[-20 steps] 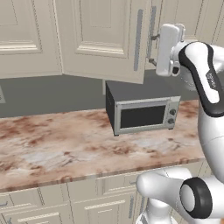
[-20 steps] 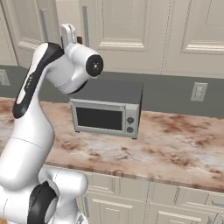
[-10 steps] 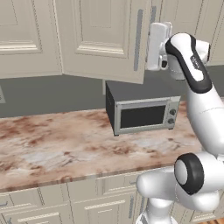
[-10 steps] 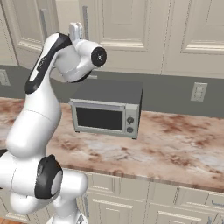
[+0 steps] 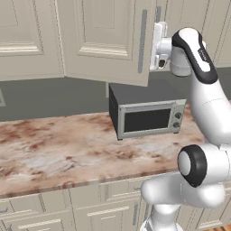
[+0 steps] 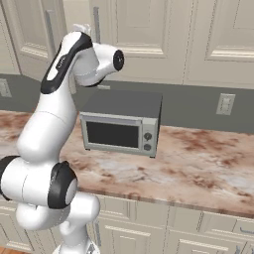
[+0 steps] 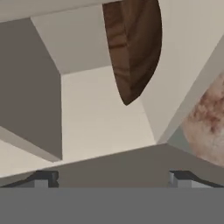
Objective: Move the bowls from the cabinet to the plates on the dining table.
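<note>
Since a second ago the arm has swung left toward the cabinet [image 5: 103,40], whose door stands ajar. Its end effector [image 7: 111,177] gapes wide, empty, facing the brown bowl [image 7: 133,48] on the shelf inside; no bowl moved yet

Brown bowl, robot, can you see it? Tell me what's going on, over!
Gripper open, empty, at the cabinet opening. Brown wooden bowl ahead on the pale shelf, untouched. Open door beside the hand; path to the bowl looks clear.
</note>
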### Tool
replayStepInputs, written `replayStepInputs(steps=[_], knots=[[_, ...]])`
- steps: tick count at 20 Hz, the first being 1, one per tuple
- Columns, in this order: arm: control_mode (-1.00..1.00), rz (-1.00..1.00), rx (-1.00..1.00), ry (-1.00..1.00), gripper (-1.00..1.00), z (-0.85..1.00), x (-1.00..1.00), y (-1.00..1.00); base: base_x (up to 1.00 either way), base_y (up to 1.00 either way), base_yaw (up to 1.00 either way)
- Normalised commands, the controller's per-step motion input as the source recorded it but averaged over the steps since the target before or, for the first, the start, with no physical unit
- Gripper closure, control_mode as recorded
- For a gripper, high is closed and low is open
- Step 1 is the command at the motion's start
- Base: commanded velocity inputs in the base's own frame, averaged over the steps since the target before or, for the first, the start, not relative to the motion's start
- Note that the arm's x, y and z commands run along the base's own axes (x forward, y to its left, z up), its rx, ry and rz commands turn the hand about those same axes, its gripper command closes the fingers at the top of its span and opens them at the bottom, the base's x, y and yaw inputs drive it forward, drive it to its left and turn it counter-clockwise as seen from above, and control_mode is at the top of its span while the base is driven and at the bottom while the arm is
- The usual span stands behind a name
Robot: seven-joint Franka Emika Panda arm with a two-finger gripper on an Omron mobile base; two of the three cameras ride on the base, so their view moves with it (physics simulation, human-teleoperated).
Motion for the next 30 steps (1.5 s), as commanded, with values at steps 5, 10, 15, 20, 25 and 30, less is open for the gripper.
replayStepInputs(steps=[5,10,15,20,25,30], knots=[[-1.0,0.38,0.02,0.0,-1.0,0.01,-0.12,0.48,0.0,0.0,0.0],[-1.0,0.39,0.0,0.0,-1.0,0.07,-0.34,0.64,0.0,0.0,0.0],[-1.0,0.27,0.0,-0.02,-1.0,0.14,-0.51,0.66,0.0,0.0,0.0],[-1.0,0.18,0.0,-0.07,-1.0,0.06,-0.55,0.76,0.0,0.0,0.0],[-1.0,0.18,-0.03,-0.07,-1.0,0.0,-0.47,0.85,0.0,0.0,0.0],[-1.0,0.12,-0.04,-0.12,-1.0,0.09,-0.5,0.79,0.0,0.0,0.0]])
